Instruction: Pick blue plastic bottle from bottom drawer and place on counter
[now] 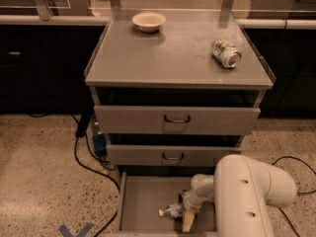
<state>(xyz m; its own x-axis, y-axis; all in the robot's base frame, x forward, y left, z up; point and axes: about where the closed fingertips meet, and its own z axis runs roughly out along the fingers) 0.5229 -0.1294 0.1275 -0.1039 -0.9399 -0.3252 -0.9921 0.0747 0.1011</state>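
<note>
The blue plastic bottle [171, 212] lies on its side on the floor of the open bottom drawer [143, 201], white cap pointing left. My gripper [186, 215] is down in the drawer at the bottle's right end, with one pale finger [187, 222] showing beside it. The white arm [247, 191] reaches in from the lower right and hides the drawer's right part. The counter [168, 53] is the grey top of the cabinet above.
A cream bowl [149, 21] sits at the back of the counter and a crushed silver can [226, 53] at its right. Two shut drawers with dark handles [177, 119] are above the open one. Black cables [84, 152] run on the speckled floor at left.
</note>
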